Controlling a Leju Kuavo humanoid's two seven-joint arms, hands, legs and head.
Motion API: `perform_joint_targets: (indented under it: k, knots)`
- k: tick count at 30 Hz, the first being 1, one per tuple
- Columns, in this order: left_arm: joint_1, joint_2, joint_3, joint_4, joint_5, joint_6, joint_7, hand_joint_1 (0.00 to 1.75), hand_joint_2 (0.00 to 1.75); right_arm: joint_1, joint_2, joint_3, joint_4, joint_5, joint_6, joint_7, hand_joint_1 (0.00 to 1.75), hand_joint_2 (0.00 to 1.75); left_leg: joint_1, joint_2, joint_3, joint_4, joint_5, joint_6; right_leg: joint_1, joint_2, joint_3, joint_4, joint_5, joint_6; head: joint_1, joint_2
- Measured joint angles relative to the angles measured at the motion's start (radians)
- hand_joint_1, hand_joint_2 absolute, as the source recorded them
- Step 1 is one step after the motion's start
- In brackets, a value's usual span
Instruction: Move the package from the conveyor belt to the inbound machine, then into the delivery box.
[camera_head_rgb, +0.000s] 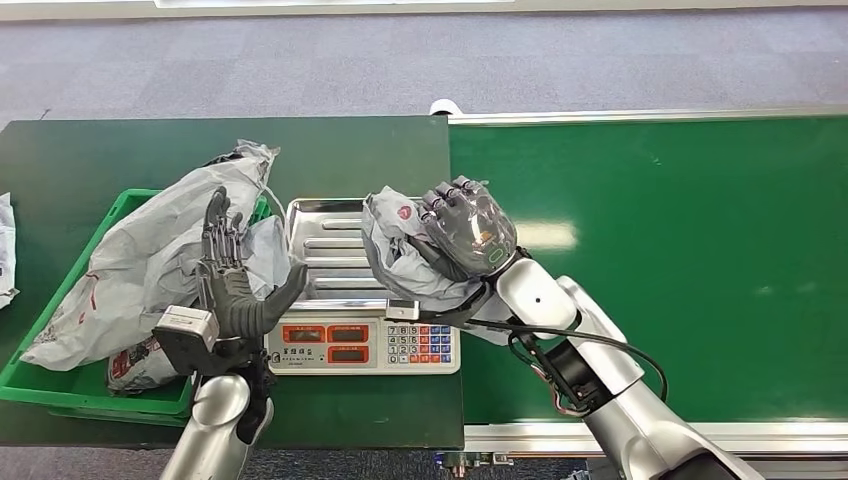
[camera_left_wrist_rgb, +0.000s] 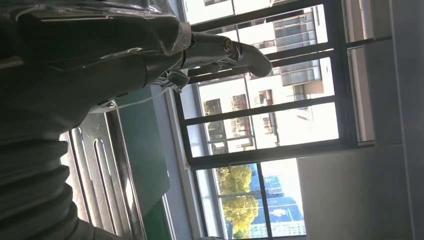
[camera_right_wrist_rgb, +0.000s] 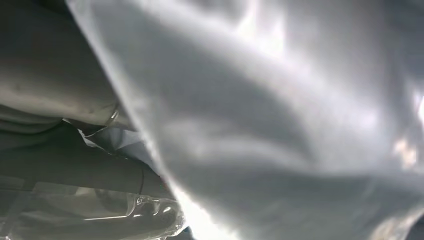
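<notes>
Two broad surfaces lie under me: the green conveyor belt (camera_head_rgb: 660, 250) on my right and the dark desk (camera_head_rgb: 130, 150) on my left. On the desk sits a green delivery box (camera_head_rgb: 60, 385) heaped with grey mailer bags (camera_head_rgb: 150, 250). Just beside it stands the inbound machine (camera_head_rgb: 365, 320), a scale with a ribbed steel pan and a keypad front. My right hand (camera_head_rgb: 465, 225) grips a crumpled grey package (camera_head_rgb: 400, 255), fingers curled over its top; the package hangs over the scale's right edge, and I cannot tell whether it touches the pan. My left hand (camera_head_rgb: 230, 280) is raised between box and scale, holding nothing, fingers straight and apart.
</notes>
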Motion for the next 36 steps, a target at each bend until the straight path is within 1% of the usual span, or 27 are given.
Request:
perform_joint_targets:
  k: [5, 8, 10, 14, 16, 18, 21, 23, 25, 29, 33, 36]
  knots:
    - [0.010, 0.004, -0.005, -0.018, 0.039, 0.020, 0.000, 0.00, 1.75, -0.027, -0.020, 0.039, 0.052, -0.009, 0.000, 0.049, 1.75, 0.00, 0.000, 0.000, 0.000, 0.000, 0.000, 0.000, 0.000, 0.000, 0.000, 0.000, 0.000, 0.000, 0.000, 0.000]
    - [0.027, 0.007, -0.006, -0.035, 0.056, -0.005, 0.000, 0.00, 1.75, -0.054, -0.028, 0.040, 0.129, -0.007, 0.000, 0.045, 1.75, 0.00, 0.000, 0.000, 0.000, 0.000, 0.000, 0.000, 0.000, 0.000, 0.000, 0.000, 0.000, 0.000, 0.000, 0.000]
    - [0.041, 0.007, -0.003, -0.046, 0.052, -0.024, 0.000, 0.00, 1.75, -0.071, -0.035, 0.027, 0.176, -0.006, -0.001, 0.064, 1.75, 0.00, 0.000, 0.000, 0.000, 0.000, 0.000, 0.000, 0.000, 0.000, 0.000, 0.000, 0.000, 0.000, 0.000, 0.000]
    - [0.060, 0.005, 0.003, -0.057, 0.042, -0.038, 0.000, 0.00, 1.75, -0.097, -0.048, -0.019, 0.237, -0.006, -0.001, 0.141, 1.75, 0.00, 0.000, 0.000, 0.001, 0.000, 0.000, 0.000, -0.001, 0.000, 0.001, 0.000, 0.000, 0.000, 0.000, 0.000]
    - [0.063, 0.005, 0.003, -0.058, 0.040, -0.040, 0.000, 0.00, 1.75, -0.103, -0.052, -0.049, 0.255, -0.009, -0.001, 0.140, 1.75, 0.00, 0.000, 0.000, 0.001, 0.000, 0.000, 0.000, -0.001, 0.000, 0.001, 0.000, 0.000, 0.000, 0.000, 0.000]
    - [0.063, 0.005, 0.003, -0.058, 0.041, -0.045, 0.000, 0.00, 1.75, -0.107, -0.052, -0.077, 0.277, -0.013, -0.001, 0.102, 1.75, 0.00, 0.000, 0.000, 0.001, 0.000, 0.000, 0.000, -0.001, 0.000, 0.001, 0.000, 0.001, 0.000, 0.000, 0.000]
    - [0.060, 0.003, 0.003, -0.054, 0.042, -0.060, 0.000, 0.00, 1.75, -0.111, -0.039, -0.102, 0.322, -0.030, -0.002, -0.005, 1.75, 0.00, 0.000, 0.000, 0.001, 0.000, 0.000, 0.000, 0.000, 0.000, 0.001, 0.000, 0.001, 0.000, 0.000, 0.000]
    - [0.053, 0.001, 0.003, -0.048, 0.043, -0.070, 0.000, 0.00, 1.75, -0.113, -0.016, -0.107, 0.364, -0.045, -0.003, -0.091, 1.75, 0.00, 0.000, 0.001, 0.001, 0.000, 0.000, 0.000, 0.001, 0.001, 0.001, 0.000, 0.001, 0.000, 0.000, 0.000]
    - [0.043, -0.001, 0.003, -0.041, 0.044, -0.079, 0.000, 0.00, 1.75, -0.113, 0.013, -0.106, 0.405, -0.055, -0.005, -0.156, 1.75, 0.00, 0.001, 0.001, 0.002, 0.000, 0.000, 0.000, 0.001, 0.001, 0.001, 0.000, 0.000, 0.000, 0.000, 0.000]
    - [0.029, -0.004, 0.003, -0.028, 0.045, -0.083, 0.000, 0.00, 1.75, -0.113, 0.055, -0.103, 0.455, -0.067, -0.008, -0.195, 1.75, 0.00, 0.001, 0.001, 0.002, 0.000, 0.000, 0.000, 0.001, 0.001, 0.001, 0.000, 0.000, 0.000, 0.000, 0.000]
    - [0.023, -0.004, 0.003, -0.019, 0.045, -0.087, 0.000, 0.00, 1.75, -0.113, 0.085, -0.103, 0.490, -0.097, -0.009, -0.269, 1.75, 0.00, 0.001, 0.002, 0.002, 0.000, 0.000, 0.000, 0.001, 0.002, 0.002, 0.000, 0.001, 0.000, 0.000, 0.000]
    - [0.021, -0.006, 0.003, -0.016, 0.045, -0.091, 0.000, 0.00, 1.75, -0.113, 0.114, -0.093, 0.518, -0.093, -0.010, -0.288, 1.75, 0.00, 0.000, 0.002, 0.003, 0.000, 0.000, 0.000, 0.000, 0.002, 0.002, 0.000, 0.001, 0.000, 0.000, 0.000]
